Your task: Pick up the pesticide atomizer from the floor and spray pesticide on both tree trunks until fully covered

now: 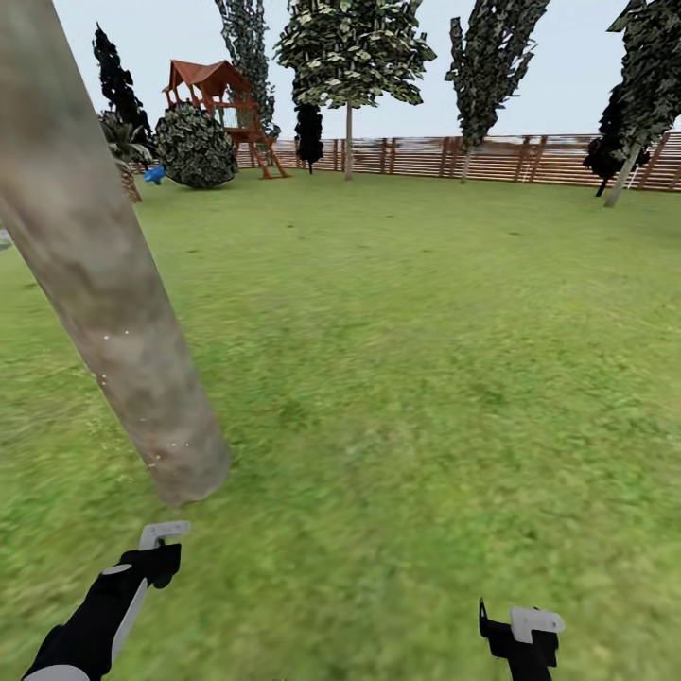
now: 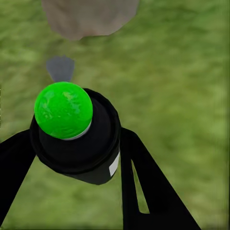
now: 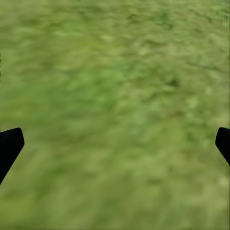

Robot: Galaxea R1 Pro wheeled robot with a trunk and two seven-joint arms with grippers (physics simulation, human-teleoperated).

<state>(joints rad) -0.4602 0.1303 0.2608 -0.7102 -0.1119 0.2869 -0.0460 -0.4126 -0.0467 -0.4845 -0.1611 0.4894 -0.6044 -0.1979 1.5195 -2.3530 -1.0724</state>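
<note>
Gripping the atomizer point(image 2: 76, 139), a black cylinder with a glossy green ball top, the left gripper point(image 2: 72, 143) clamps it just short of the smooth, mottled grey-tan trunk point(image 1: 99, 274). Right gripper point(image 3: 115, 143) spread wide, empty, over blurred grass point(image 1: 426, 359). Far off: slatted fence point(image 1: 492, 156), wooden play tower point(image 1: 222, 104).
</note>
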